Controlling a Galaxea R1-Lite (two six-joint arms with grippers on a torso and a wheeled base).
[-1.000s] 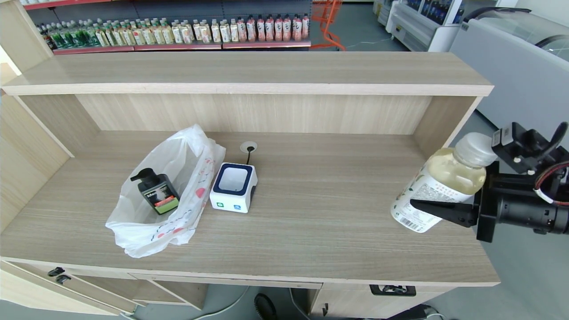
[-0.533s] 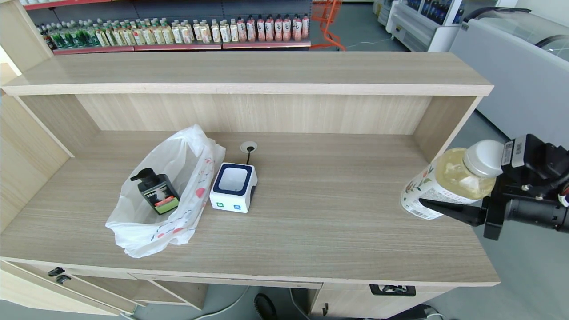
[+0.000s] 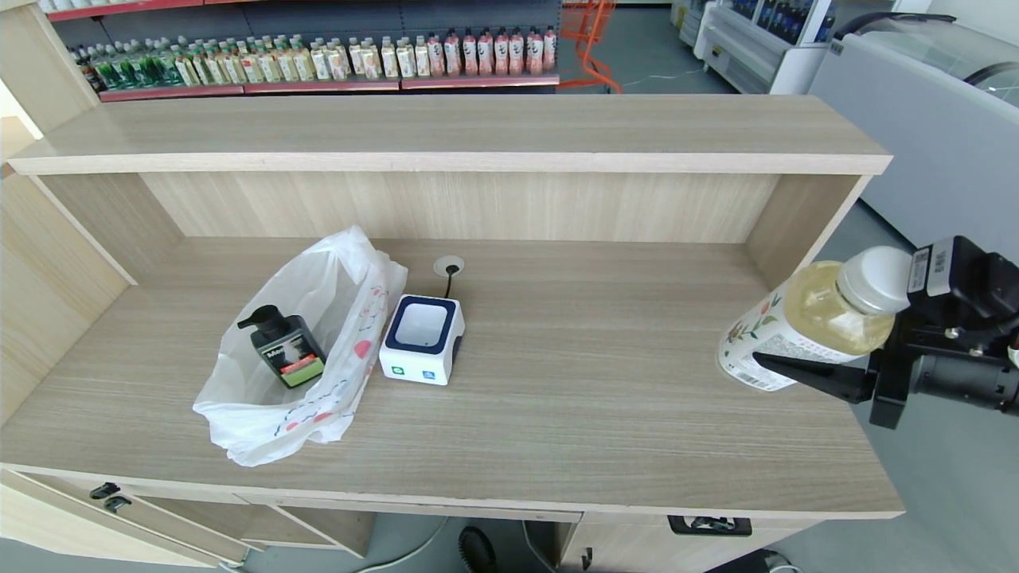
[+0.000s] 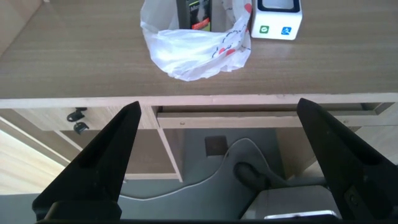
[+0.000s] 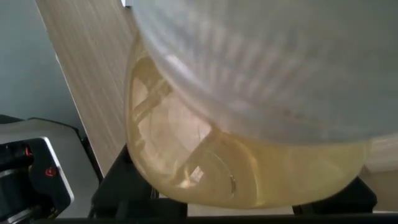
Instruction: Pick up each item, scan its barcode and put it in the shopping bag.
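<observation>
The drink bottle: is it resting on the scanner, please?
No, the right gripper holds the drink bottle at the counter's right end, far from the scanner.

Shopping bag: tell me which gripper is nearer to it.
Left. The left gripper, open, sits before the front edge of the counter, facing the shopping bag; the right gripper holds the bottle at the far right end, beyond the scanner.

R end effector (image 3: 784, 344) w/ bottle (image 3: 806, 328) pulled back rightward, bottle tipped flatter (cam shifted too)

Left hand (image 4: 219, 107) wide, right hand (image 3: 776, 350) tight
</observation>
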